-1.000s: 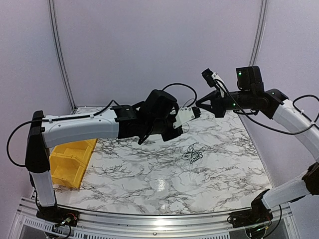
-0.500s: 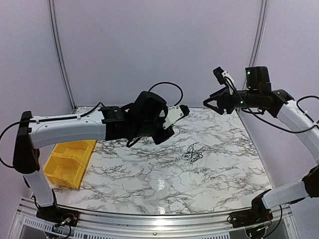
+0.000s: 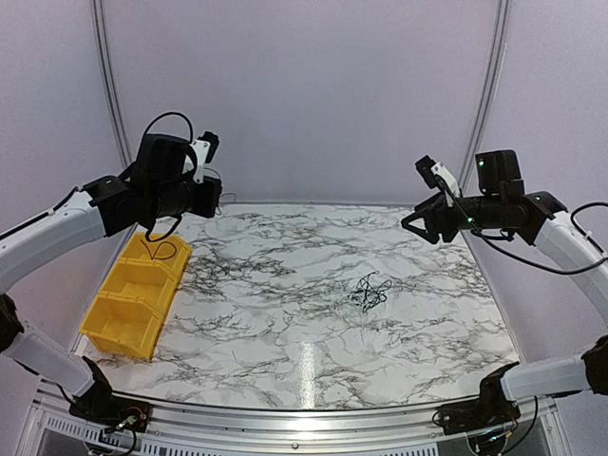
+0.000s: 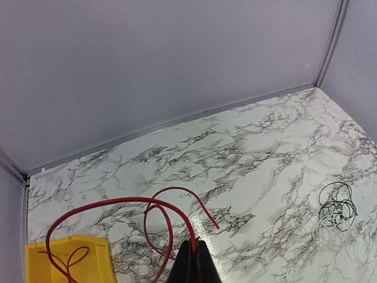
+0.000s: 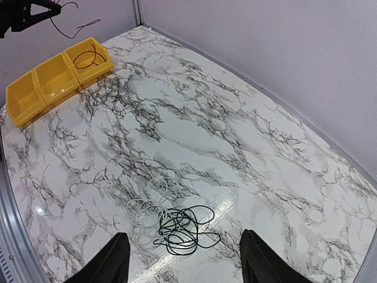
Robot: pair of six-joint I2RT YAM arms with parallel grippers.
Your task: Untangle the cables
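A tangle of thin black cables [image 3: 369,293] with a pale whitish coil [image 5: 141,215] beside it lies on the marble table, right of centre. My left gripper [image 4: 196,250] is shut on a red cable [image 4: 159,203]. That cable hangs in loops from the tips, and another lies in the far compartment of the yellow bin [image 3: 123,313]. My right gripper [image 5: 185,259] is open and empty. It hovers high above the table, with the black tangle [image 5: 185,229] showing between its fingers [image 5: 115,262].
The yellow bin [image 5: 35,88] has three compartments and stands along the table's left edge. Pale walls close in the back and both sides, with metal corner posts [image 3: 112,104]. The marble top [image 3: 285,323] shows bare around the tangle.
My left arm swung from mid-table to the far left above the bin, carrying the red cable. My right gripper opened and drew back to the right.
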